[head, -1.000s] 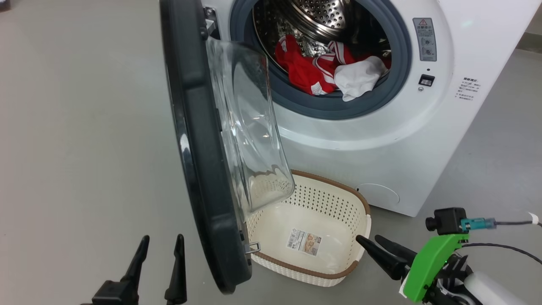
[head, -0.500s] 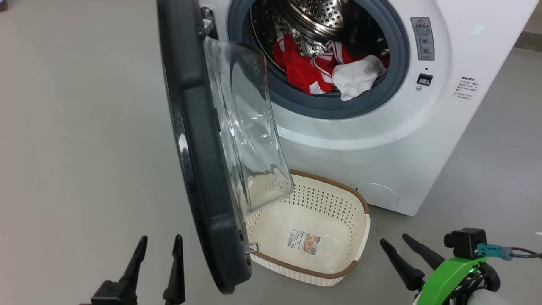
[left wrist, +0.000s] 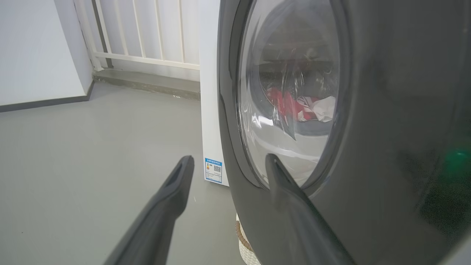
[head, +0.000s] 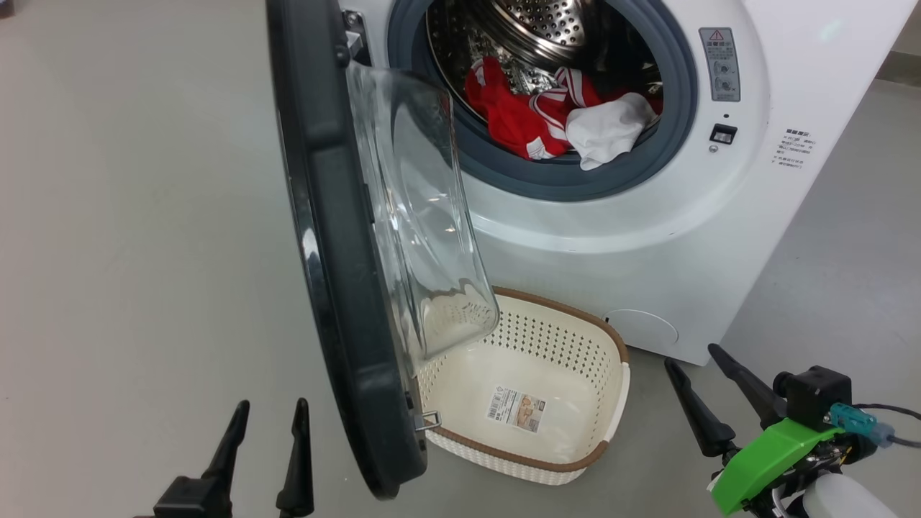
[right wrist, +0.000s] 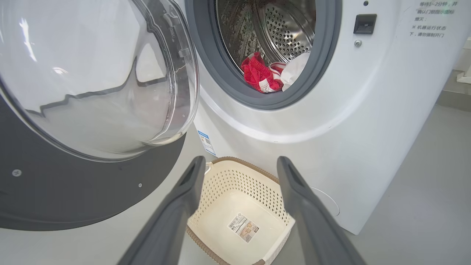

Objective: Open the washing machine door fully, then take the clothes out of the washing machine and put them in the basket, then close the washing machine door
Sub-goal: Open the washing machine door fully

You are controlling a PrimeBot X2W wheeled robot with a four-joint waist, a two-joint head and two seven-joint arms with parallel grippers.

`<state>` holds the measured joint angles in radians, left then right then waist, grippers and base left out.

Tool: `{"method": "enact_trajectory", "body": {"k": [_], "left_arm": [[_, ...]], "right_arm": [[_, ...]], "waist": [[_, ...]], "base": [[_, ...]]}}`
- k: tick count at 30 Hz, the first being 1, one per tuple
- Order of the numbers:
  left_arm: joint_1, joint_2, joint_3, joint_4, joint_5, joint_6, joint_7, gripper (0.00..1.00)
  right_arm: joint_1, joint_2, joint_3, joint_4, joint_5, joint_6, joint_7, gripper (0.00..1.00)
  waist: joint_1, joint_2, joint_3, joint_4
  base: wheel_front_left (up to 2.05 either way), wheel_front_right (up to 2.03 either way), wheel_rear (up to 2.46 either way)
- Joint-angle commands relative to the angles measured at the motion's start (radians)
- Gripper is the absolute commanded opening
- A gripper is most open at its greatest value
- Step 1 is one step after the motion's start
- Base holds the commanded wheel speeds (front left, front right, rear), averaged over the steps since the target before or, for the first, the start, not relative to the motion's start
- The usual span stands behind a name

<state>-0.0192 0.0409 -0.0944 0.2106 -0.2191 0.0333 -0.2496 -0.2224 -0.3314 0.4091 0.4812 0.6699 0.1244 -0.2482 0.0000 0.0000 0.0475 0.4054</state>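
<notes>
The washing machine [head: 647, 237] stands with its door [head: 338, 252] swung out, edge-on to the head view, glass bowl facing right. Red clothes [head: 514, 115] and a white cloth [head: 604, 129] lie at the drum's front lip. The cream basket [head: 547, 338] sits on the floor below the opening, nothing in it but its sticker. My left gripper [head: 273, 404] is open, just left of the door's outer face [left wrist: 368, 110]. My right gripper [head: 691, 355] is open, right of the basket, pointing toward the machine's lower front.
The door's lower edge and metal latch [head: 430, 419] overhang the basket's left end. Grey floor [head: 144, 252] stretches wide to the left of the door. A white railing [left wrist: 147, 33] and wall stand beyond the machine, whose side carries a blue label [left wrist: 213, 170].
My right gripper has drawn away from the basket's right rim, moving right and then up the head view toward the machine. The left gripper, door and clothes have stayed put.
</notes>
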Motion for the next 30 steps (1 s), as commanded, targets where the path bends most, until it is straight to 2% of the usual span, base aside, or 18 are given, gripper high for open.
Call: {"method": "enact_trajectory", "body": {"k": [1, 7, 11, 30], "left_arm": [[-0.017, 0.009, 0.036, -0.023, 0.007, -0.003, -0.012, 1.00], [-0.018, 0.009, 0.036, -0.031, 0.010, -0.001, -0.012, 1.00], [-0.017, 0.009, 0.038, -0.037, 0.013, -0.001, -0.012, 1.00], [-0.009, 0.009, 0.041, -0.034, 0.013, -0.003, -0.012, 1.00]], "right_arm": [[0.029, 0.010, -0.038, -0.050, -0.064, 0.006, -0.013, 1.00], [0.092, 0.068, -0.174, -0.135, -0.210, 0.006, -0.013, 1.00], [0.121, 0.097, -0.221, -0.167, -0.263, 0.006, -0.013, 1.00], [0.163, 0.137, -0.273, -0.174, -0.317, 0.006, -0.014, 1.00]], "waist": [[0.0000, 0.0000, 0.002, 0.001], [0.0000, 0.0000, 0.004, 0.001], [0.0000, 0.0000, 0.003, -0.002], [0.0000, 0.0000, -0.009, -0.006]], "base": [[0.00, 0.00, 0.00], [0.00, 0.00, 0.00], [0.00, 0.00, 0.00], [0.00, 0.00, 0.00]]}}
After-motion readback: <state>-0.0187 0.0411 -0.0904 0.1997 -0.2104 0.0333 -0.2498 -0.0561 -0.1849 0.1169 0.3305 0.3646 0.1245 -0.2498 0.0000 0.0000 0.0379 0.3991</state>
